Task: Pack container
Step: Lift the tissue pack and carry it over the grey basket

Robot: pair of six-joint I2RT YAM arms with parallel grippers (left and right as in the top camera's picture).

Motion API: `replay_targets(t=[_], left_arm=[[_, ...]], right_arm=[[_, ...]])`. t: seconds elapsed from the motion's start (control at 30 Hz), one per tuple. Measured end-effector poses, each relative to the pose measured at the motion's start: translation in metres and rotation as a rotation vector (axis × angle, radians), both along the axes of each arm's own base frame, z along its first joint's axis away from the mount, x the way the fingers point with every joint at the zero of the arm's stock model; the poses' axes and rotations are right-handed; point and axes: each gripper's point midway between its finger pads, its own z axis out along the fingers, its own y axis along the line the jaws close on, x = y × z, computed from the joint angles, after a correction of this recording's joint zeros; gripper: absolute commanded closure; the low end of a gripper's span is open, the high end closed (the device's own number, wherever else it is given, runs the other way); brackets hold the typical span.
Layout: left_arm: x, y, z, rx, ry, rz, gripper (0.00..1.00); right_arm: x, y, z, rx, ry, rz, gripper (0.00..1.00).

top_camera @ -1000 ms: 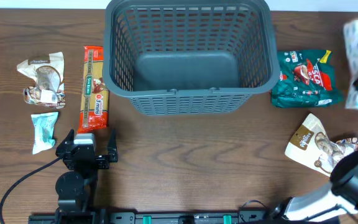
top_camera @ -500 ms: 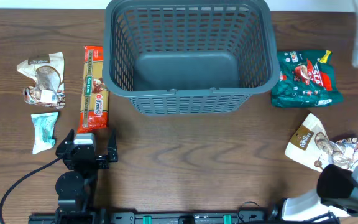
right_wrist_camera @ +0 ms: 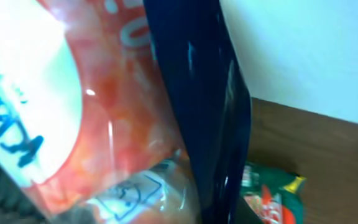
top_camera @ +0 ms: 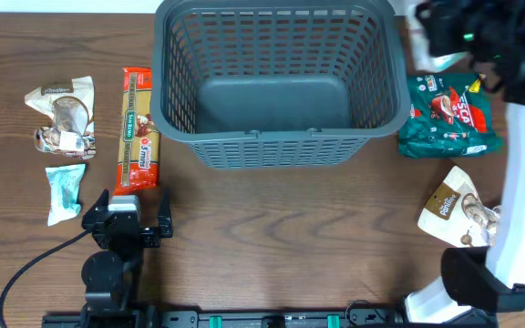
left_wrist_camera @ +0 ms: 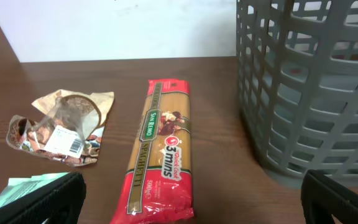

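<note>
Overhead, wood table (top_camera: 272, 228), grey container (top_camera: 281, 146), white wall (left_wrist_camera: 117, 31)

The worktop (top_camera: 272, 246) is dark brown wood grain, smooth with a low sheen, could be laminate tbh. The container (top_camera: 281, 150) is matt grey moulded plastic, dull all over. The pasta packet (top_camera: 138, 128) is shiny clear-and-red film that catches the light, and the green bag (top_camera: 449, 114) is glossy too. The crumpled wrapper (top_camera: 60, 118) looks like crinkly film with a paper label stuck on. The tan pouch (top_camera: 454, 211) seems more satin. The red-and-blue packet (right_wrist_camera: 104, 106) is super slick plastic film, bright highlights on it. The left tool (top_camera: 131, 205) is matt black plastic.
</note>
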Motion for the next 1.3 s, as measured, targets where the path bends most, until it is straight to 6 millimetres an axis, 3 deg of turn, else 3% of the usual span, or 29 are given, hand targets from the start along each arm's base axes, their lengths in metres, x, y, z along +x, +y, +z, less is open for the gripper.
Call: replay_targets(t=[0.2, 0.43, 0.7, 0.93, 1.03, 1.3], left_arm=[[0.000, 0.000, 0.000, 0.000, 0.000, 0.000, 0.01], [0.000, 0.000, 0.000, 0.000, 0.000, 0.000, 0.01], [0.000, 0.000, 0.000, 0.000, 0.000, 0.000, 0.01], [0.000, 0.000, 0.000, 0.000, 0.000, 0.000, 0.01], [0.000, 0.000, 0.000, 0.000, 0.000, 0.000, 0.01], [0.000, 0.000, 0.000, 0.000, 0.000, 0.000, 0.01]], right_arm=[[-0.010, 0.071, -0.020, -0.087, 0.036, 0.235, 0.99], [-0.026, 0.121, -0.027, -0.163, 0.020, 0.456, 0.99], [-0.037, 0.121, -0.047, -0.259, 0.072, 0.578, 0.99], [-0.032, 0.122, -0.077, -0.317, 0.141, 0.638, 0.99], [-0.024, 0.121, -0.100, -0.325, 0.194, 0.646, 0.99], [-0.010, 0.116, -0.191, -0.316, 0.416, 0.663, 0.98]])
